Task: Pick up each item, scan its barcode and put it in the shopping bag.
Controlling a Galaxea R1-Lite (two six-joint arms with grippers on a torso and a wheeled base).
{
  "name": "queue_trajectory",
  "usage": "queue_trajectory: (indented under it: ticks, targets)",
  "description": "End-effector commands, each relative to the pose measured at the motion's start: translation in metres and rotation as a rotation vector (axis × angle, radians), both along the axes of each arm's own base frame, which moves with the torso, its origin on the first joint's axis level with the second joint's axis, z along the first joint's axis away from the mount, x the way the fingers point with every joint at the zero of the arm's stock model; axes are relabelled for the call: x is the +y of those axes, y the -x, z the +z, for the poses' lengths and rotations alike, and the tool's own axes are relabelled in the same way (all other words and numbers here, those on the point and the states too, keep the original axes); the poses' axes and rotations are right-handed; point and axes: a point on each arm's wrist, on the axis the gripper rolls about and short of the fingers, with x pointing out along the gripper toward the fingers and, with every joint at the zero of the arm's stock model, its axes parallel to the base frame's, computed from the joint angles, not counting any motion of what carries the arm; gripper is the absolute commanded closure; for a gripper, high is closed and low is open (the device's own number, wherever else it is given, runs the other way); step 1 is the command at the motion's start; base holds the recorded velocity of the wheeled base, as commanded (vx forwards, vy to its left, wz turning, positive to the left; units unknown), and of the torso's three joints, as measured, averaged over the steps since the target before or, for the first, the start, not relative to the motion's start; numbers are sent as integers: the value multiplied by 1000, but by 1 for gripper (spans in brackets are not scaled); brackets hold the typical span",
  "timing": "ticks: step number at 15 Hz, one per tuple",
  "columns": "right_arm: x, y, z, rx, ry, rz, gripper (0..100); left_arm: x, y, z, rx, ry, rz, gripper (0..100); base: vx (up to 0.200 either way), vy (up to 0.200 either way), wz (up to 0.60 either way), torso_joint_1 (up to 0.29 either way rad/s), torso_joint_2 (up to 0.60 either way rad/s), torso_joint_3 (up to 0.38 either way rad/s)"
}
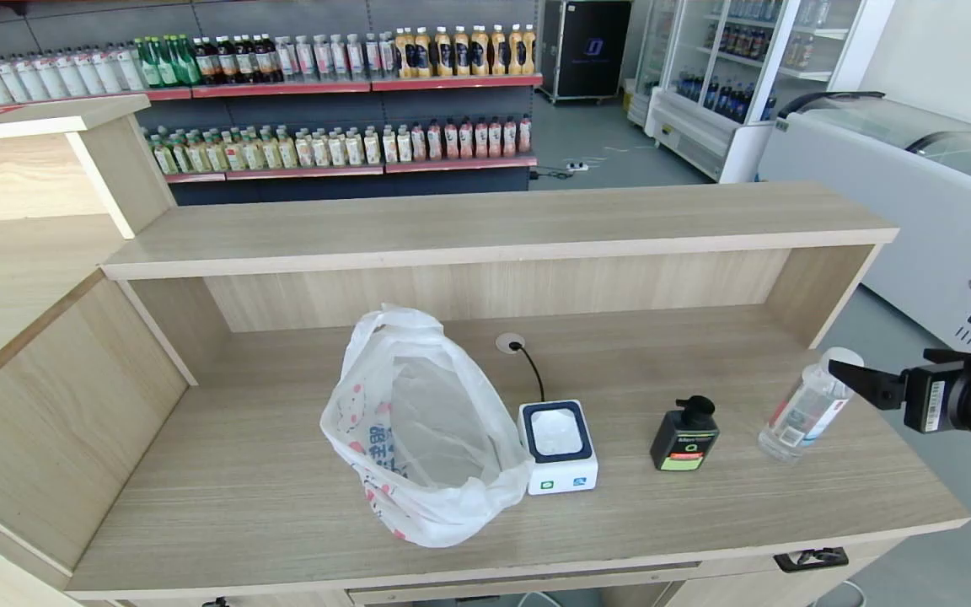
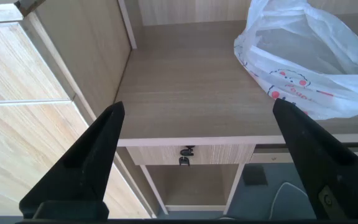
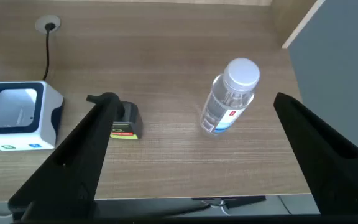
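Observation:
A white plastic shopping bag (image 1: 426,430) stands open at the middle of the wooden counter (image 1: 241,489). Right of it sits a white barcode scanner (image 1: 557,447) with a black cable. Further right stand a black pump bottle (image 1: 685,436) and a clear bottle (image 1: 804,406) with a white cap. My right gripper (image 1: 861,379) hovers open at the counter's right end, just beside the clear bottle's top. In the right wrist view the right gripper (image 3: 194,102) looks down on the clear bottle (image 3: 229,99), the pump bottle (image 3: 124,121) and the scanner (image 3: 17,115). My left gripper (image 2: 199,107) is open, out over the counter's front edge near the bag (image 2: 309,56).
A raised wooden ledge (image 1: 494,228) walls the counter at the back, with side panels at both ends. A cable hole (image 1: 509,341) lies behind the scanner. A drawer lock (image 2: 185,155) sits under the front edge. Drink shelves and freezers stand far behind.

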Motion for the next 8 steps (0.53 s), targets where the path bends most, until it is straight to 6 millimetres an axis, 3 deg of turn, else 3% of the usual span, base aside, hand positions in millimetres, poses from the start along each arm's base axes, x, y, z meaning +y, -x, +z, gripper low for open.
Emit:
queue_trajectory:
  ticks: [1, 8]
  targets:
    - [-1, -22, -26, 124, -7, 46, 0, 0, 0, 0, 0, 0, 1, 0, 0, 0, 0, 0, 0, 0]
    - [-8, -42, -68, 228, 74, 350, 0, 0, 0, 0, 0, 0, 1, 0, 0, 0, 0, 0, 0, 0]
